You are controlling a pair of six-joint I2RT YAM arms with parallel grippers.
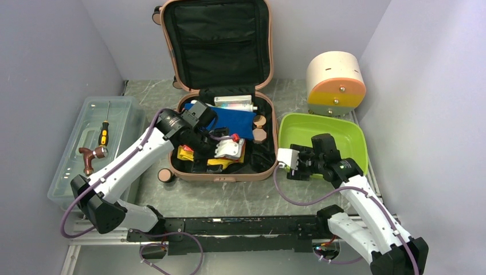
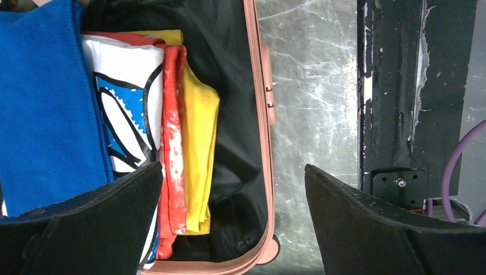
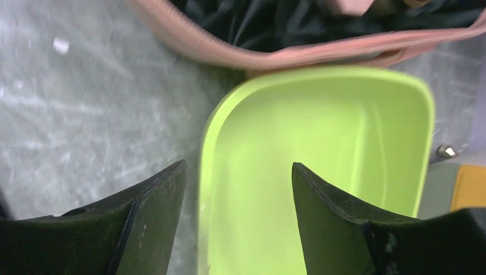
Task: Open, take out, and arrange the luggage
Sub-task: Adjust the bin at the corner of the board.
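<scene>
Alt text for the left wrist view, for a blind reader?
Open fingers of the left gripper frame the open luggage, packed with blue cloth, white printed fabric, red fabric and yellow fabric. Grey marbled table at right.

You have bright, even light from above in the top view: sharp, with soft shadows on the table (image 1: 240, 197). The luggage (image 1: 215, 46) lining reads very dark. Your right wrist view blurs the lime-green tray (image 3: 344, 143), while the left wrist view is crisp.

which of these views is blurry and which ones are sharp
right wrist: smeared, the lime-green tray and the luggage both soft-edged; left wrist: crisp on the yellow cloth and the marble table; top external: sharp and evenly lit.
</scene>
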